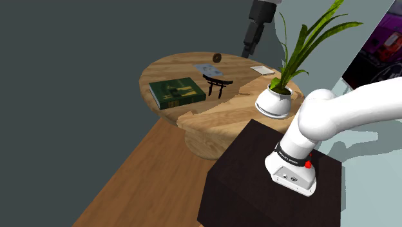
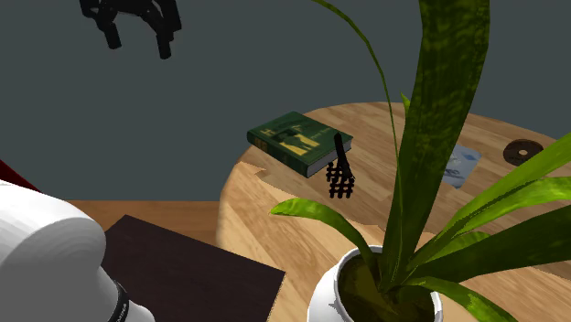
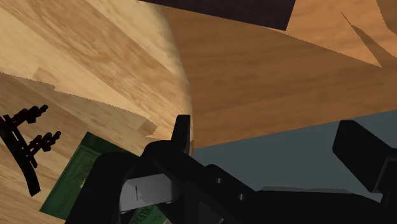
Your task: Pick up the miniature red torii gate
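Observation:
The miniature torii gate (image 1: 217,84) looks dark, almost black, and stands upright near the middle of the round wooden table (image 1: 219,119). It is just beside the green book (image 1: 176,92). In the second exterior view the gate (image 2: 340,174) stands at the book's (image 2: 297,142) near corner. My black gripper (image 1: 248,48) hangs high by the table's near edge, well clear of the gate. It is open and empty in the second exterior view (image 2: 137,44). From the wrist, the gate (image 3: 25,146) and the book (image 3: 75,178) lie off to the side of the fingers (image 3: 182,132).
A potted plant in a white pot (image 1: 276,101) with long green leaves stands at the table's edge near the dark stand (image 1: 258,187). A small dark disc (image 1: 217,58), a blue-grey sheet (image 1: 210,67) and a white card (image 1: 263,69) lie at the table's far side. A wooden floor (image 1: 138,174) runs below.

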`<state>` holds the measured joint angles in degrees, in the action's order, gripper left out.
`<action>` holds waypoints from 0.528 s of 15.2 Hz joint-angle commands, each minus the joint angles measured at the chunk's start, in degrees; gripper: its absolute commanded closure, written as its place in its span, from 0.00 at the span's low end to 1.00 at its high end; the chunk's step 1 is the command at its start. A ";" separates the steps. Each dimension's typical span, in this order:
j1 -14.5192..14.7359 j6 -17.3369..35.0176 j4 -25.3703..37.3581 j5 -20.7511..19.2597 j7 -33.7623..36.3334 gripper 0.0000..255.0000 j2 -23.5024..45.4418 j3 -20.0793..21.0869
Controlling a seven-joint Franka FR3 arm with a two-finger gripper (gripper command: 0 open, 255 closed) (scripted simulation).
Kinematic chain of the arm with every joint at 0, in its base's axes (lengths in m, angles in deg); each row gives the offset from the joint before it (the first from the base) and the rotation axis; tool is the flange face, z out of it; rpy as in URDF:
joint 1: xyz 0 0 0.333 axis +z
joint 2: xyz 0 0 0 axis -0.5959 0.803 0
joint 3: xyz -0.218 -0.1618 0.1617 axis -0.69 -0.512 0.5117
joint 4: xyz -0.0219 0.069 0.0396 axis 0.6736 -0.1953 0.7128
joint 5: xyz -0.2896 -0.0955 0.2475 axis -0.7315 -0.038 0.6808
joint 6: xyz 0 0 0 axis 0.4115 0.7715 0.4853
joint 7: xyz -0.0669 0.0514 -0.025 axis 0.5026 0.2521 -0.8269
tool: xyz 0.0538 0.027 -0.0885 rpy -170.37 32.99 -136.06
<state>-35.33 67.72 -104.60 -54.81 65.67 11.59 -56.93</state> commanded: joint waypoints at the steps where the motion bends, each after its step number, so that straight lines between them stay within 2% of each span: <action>1: 0.00 0.00 0.00 0.00 0.00 0.00 0.00 0.00; 8: -1.24 7.48 -1.04 -3.36 -9.84 0.00 8.62 -7.69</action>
<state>-36.39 74.01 -105.94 -57.66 57.51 18.43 -63.34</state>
